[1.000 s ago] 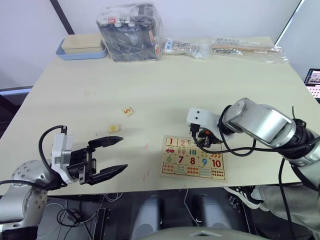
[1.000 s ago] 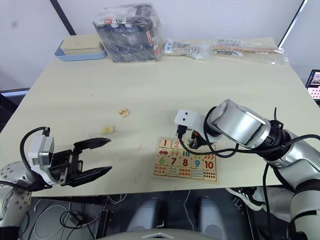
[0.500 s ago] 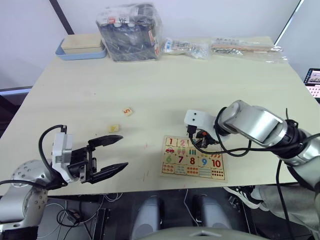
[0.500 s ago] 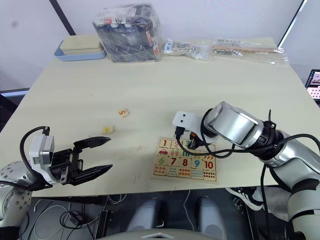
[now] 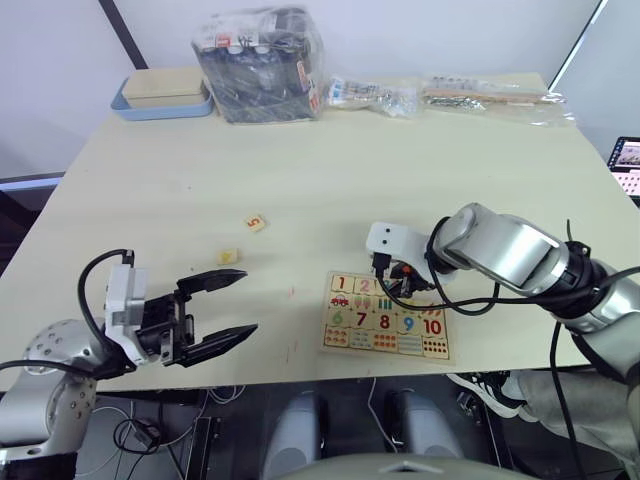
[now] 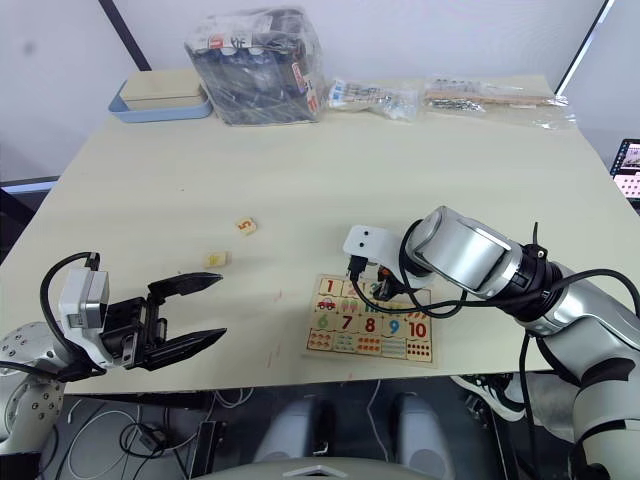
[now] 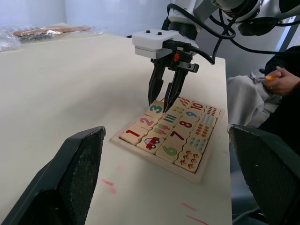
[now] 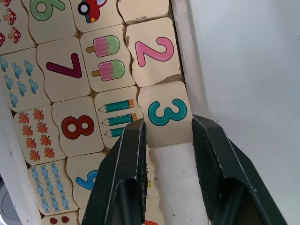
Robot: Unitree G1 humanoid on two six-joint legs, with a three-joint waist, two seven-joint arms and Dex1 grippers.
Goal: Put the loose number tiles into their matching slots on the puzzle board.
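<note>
Right end effector (image 8: 165,140): closed on 3 tile (image 8: 166,113), seemingly seated; release, then lift straight.
Left end effector (image 5: 222,312): released; 5 tile (image 5: 256,223) at 12 o'clock.

A: What sort of place was this, a home?

B: Nah, looked like a lab or test room. Plain pale table (image 5: 330,160) against a bare white wall (image 5: 420,30), bagged supplies (image 5: 262,62) stacked at the back, cables (image 5: 140,435) trailing on the floor underneath.
</note>
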